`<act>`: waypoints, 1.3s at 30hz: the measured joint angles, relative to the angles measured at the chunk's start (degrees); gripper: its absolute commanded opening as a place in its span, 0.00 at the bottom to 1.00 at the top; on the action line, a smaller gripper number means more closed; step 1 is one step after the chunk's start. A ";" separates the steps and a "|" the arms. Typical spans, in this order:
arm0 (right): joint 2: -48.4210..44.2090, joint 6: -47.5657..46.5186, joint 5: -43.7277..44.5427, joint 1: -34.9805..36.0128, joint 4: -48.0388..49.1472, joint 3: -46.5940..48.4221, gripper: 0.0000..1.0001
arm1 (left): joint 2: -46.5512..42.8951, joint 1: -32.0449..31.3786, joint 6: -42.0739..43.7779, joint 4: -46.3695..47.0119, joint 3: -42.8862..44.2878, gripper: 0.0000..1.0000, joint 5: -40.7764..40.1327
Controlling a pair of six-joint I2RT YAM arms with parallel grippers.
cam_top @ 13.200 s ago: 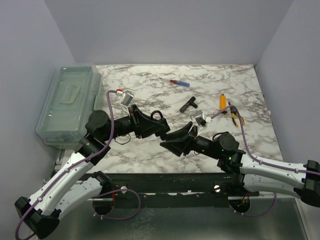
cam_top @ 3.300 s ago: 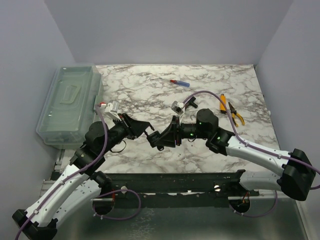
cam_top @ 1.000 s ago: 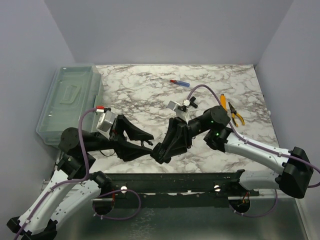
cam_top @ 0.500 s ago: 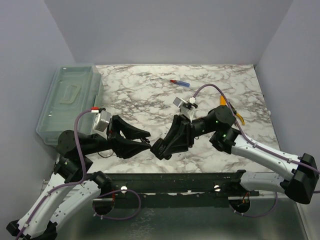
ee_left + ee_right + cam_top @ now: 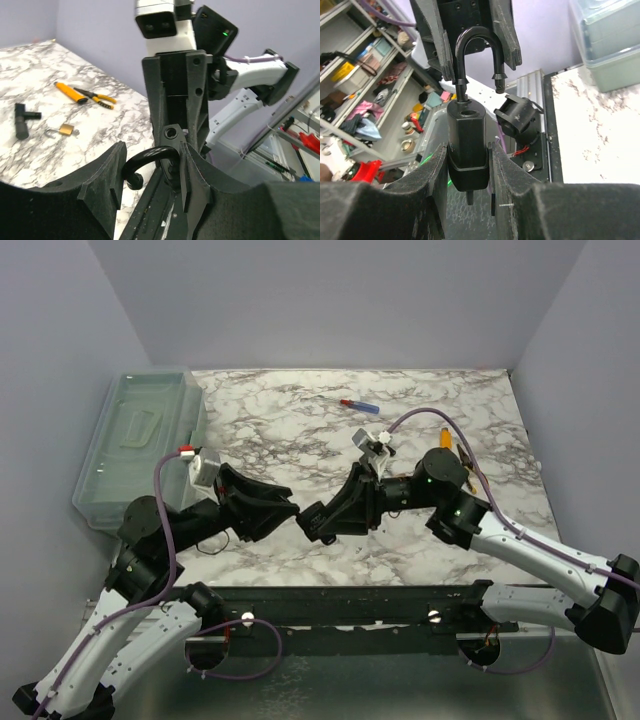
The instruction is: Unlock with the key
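Observation:
A black padlock [image 5: 467, 145] is held in the air between my two grippers, above the table's near edge [image 5: 301, 517]. My right gripper [image 5: 468, 165] is shut on its body. The shackle [image 5: 479, 37] stands open: one leg sits in the body, and the other leg's end hangs free above it. My left gripper [image 5: 150, 170] is shut on the shackle [image 5: 150, 156], one finger at each side. A short dark stub [image 5: 469, 197] sticks out under the body; I cannot tell whether it is the key.
A clear lidded box [image 5: 140, 445] stands at the table's left edge. A small brass padlock [image 5: 65, 131], a black T-shaped tool [image 5: 22, 120] and orange pliers [image 5: 87, 95] lie on the marble. A red-and-blue item [image 5: 360, 405] lies further back.
The left gripper has closed on the shackle over the last second. The joined pair has risen slightly.

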 measured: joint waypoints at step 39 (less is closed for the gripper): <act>4.02 -10.05 32.76 -1.03 -17.75 1.53 0.00 | 11.30 -0.39 1.95 -19.52 4.17 0.99 -40.70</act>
